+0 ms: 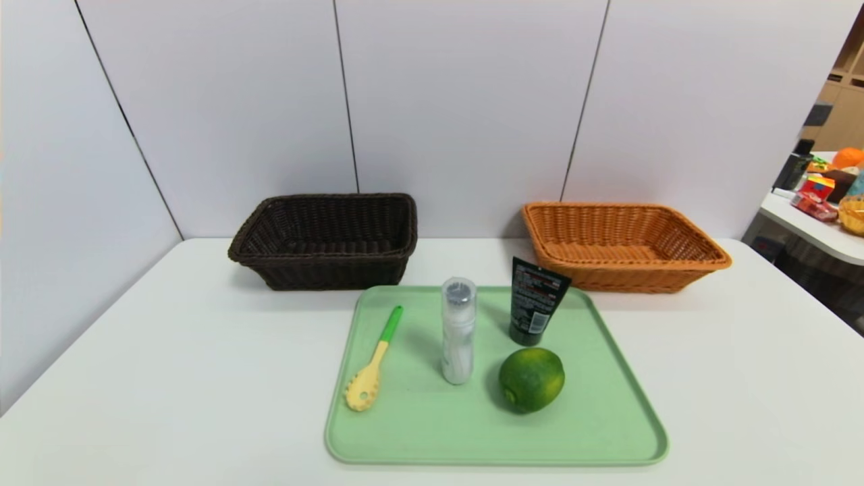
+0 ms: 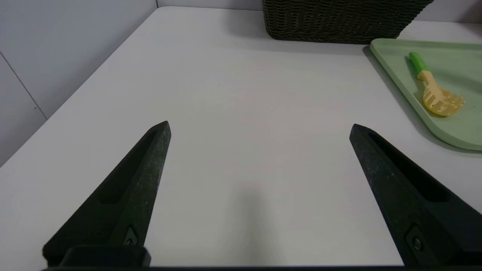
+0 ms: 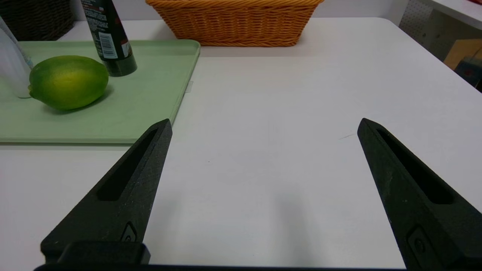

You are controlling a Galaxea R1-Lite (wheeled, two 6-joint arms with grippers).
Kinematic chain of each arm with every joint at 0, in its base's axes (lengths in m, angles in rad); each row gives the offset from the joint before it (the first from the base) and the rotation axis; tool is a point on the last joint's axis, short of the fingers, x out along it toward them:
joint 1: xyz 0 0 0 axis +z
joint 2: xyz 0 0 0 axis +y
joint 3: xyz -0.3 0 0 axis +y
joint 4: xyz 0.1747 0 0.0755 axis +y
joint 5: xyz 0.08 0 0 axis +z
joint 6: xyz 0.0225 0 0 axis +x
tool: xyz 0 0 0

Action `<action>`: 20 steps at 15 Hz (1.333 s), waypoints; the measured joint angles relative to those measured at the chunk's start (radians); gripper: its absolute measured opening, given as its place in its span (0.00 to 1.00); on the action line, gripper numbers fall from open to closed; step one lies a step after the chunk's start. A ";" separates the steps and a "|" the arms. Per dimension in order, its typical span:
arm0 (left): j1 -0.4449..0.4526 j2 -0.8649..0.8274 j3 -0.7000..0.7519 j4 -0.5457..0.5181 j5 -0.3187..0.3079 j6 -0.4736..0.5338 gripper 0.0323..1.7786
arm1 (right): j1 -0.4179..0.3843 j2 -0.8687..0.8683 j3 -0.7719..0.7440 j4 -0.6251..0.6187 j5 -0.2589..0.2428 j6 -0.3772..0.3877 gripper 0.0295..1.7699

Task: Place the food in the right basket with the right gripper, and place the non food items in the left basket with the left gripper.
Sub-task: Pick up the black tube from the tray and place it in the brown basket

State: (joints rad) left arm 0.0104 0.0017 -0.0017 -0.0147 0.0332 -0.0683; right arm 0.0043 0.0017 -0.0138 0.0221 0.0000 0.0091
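1. Green round lime [image 1: 531, 379] on the pale green plastic tray [image 1: 607, 432], near the upright black squeeze tube [image 1: 535, 300] — a careless reach by the right gripper [image 3: 263, 126], jaws wide and empty, could topple the tube.
2. Clear capped bottle [image 1: 458, 331] — contents unclear, probably non-food — may tip.
3. Yellow, green-handled pasta spoon [image 2: 433, 88] lies flat; the left gripper [image 2: 260, 128], wide open and empty, might slip off it.
4. Dark brown wicker basket [image 1: 324, 239] and orange wicker basket [image 1: 624, 246] sit behind the tray; mis-sorting is possible.
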 joint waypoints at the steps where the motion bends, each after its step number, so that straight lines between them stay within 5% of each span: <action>1: 0.000 0.000 0.000 0.000 0.000 0.000 0.95 | 0.000 0.000 0.000 0.000 0.000 0.000 0.96; 20: 0.000 0.000 -0.004 0.001 0.000 0.053 0.95 | 0.000 0.000 0.001 -0.004 0.011 -0.033 0.96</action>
State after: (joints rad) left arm 0.0104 0.0017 -0.0062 -0.0138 0.0336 -0.0153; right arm 0.0043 0.0017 -0.0128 0.0181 0.0109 -0.0238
